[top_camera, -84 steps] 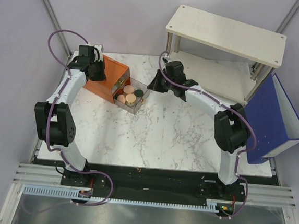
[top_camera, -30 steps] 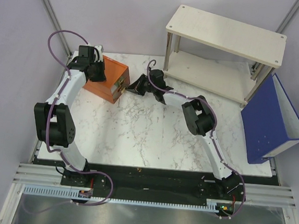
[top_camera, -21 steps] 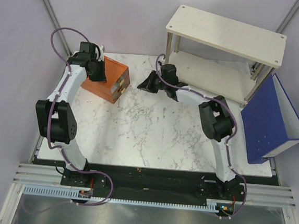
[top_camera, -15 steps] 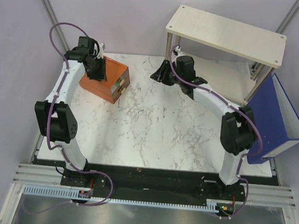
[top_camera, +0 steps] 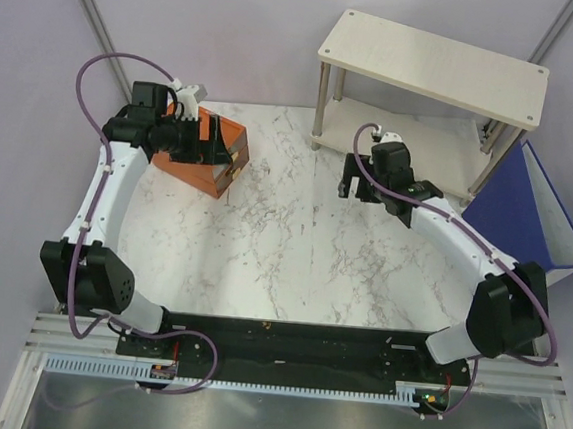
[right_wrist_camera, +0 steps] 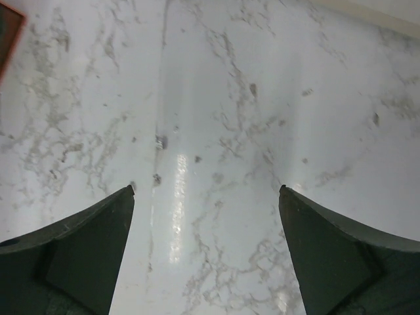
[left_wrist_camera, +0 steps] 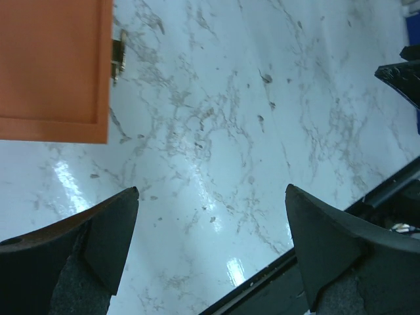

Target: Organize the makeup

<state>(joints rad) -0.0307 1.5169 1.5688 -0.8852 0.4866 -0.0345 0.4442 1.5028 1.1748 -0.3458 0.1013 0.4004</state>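
None of the makeup shows in any view. The orange box [top_camera: 228, 141] stands at the table's back left with its drawer pushed in; the left wrist view shows its top [left_wrist_camera: 52, 65] and brass latch [left_wrist_camera: 118, 56]. My left gripper [top_camera: 204, 147] hovers over the box, open, with only marble between its fingers [left_wrist_camera: 211, 190]. My right gripper [top_camera: 353, 180] hangs open and holds nothing over the marble at mid-table, well right of the box, and the right wrist view [right_wrist_camera: 207, 189] shows bare marble below it.
A pale wooden two-tier shelf [top_camera: 435, 62] stands at the back right. A blue bin [top_camera: 521, 230] leans at the right edge. The black rail [left_wrist_camera: 387, 197] along the table's near edge shows in the left wrist view.
The clear drawer with the makeup stood open earlier and is now shut inside the orange box. Both grippers have opened. The right arm has drawn back to the right, and the left has lifted.
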